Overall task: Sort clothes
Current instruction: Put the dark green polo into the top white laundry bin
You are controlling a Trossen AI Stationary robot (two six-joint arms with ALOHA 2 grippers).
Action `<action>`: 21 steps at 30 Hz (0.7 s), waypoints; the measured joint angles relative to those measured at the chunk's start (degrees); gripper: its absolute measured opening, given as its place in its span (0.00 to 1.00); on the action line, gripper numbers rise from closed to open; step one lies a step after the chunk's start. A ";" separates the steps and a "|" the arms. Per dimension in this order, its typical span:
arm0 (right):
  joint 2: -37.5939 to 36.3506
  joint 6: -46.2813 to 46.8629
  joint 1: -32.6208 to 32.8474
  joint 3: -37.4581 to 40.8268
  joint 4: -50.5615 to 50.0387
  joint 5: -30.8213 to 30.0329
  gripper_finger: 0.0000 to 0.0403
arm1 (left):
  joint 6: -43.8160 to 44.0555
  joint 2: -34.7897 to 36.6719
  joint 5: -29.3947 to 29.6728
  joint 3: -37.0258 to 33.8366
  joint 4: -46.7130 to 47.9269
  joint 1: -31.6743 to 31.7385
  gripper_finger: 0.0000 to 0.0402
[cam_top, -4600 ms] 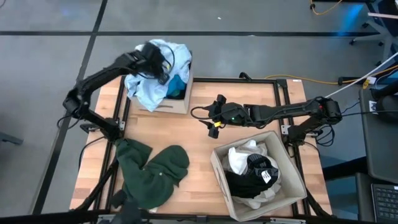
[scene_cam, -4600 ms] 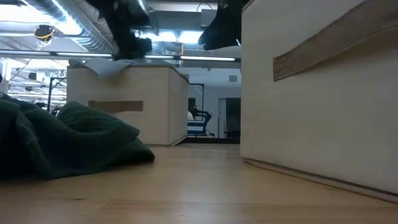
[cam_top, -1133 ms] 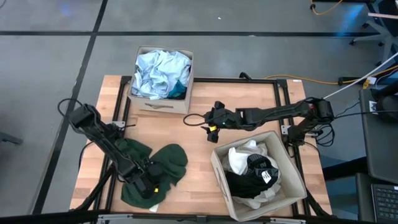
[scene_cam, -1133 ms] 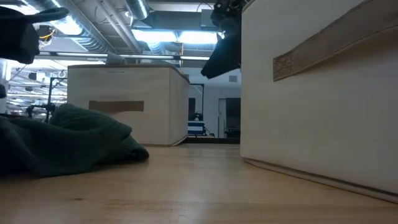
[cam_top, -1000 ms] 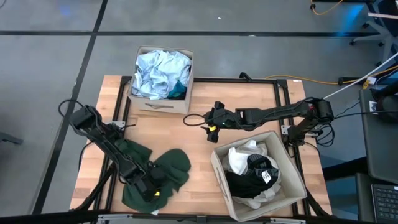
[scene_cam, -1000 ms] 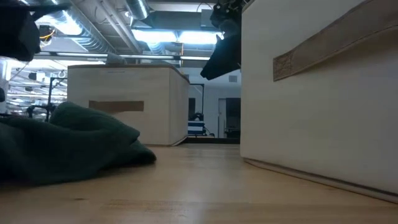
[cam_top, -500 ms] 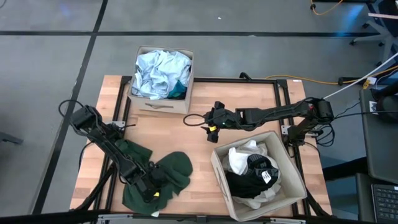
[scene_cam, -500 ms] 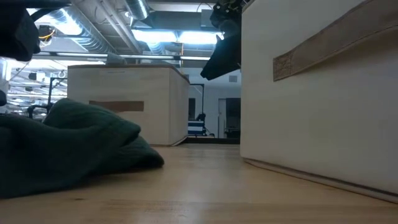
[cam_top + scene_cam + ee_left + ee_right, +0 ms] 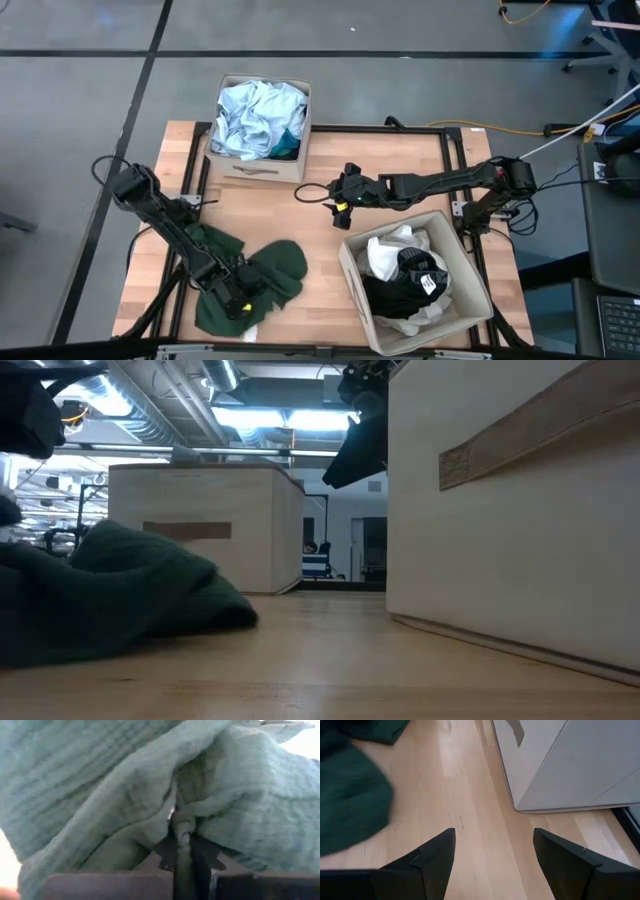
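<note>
The left pincer (image 9: 240, 300) is pinching a fold of the dark green garment (image 9: 262, 272), which is lying rumpled and thick on the table's (image 9: 320, 250) near-left part. The right pincer (image 9: 342, 190) is hovering mid-table, fingers spread.

left end effector (image 9: 243, 296): low, fingers pinched together | right end effector (image 9: 492, 851): fingers apart, mid-table
</note>
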State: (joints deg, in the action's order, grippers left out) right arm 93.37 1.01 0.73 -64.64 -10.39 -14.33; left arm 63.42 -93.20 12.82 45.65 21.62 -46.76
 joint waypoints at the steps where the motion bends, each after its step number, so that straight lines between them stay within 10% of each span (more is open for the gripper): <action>1: -0.01 0.02 0.02 0.00 0.00 0.01 0.67 | -0.70 1.66 0.68 -0.20 1.43 0.00 0.03; 12: 0.54 0.53 0.04 0.04 0.26 0.43 0.67 | -4.42 20.68 17.35 8.36 25.46 -0.26 0.01; 21: 1.23 0.58 0.04 0.04 0.56 0.46 0.67 | -23.99 32.40 35.37 16.11 25.98 -0.02 0.01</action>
State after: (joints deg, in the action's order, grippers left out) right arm 94.59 1.59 0.78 -64.60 -9.84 -13.87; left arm 39.43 -60.79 48.19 61.76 47.61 -46.78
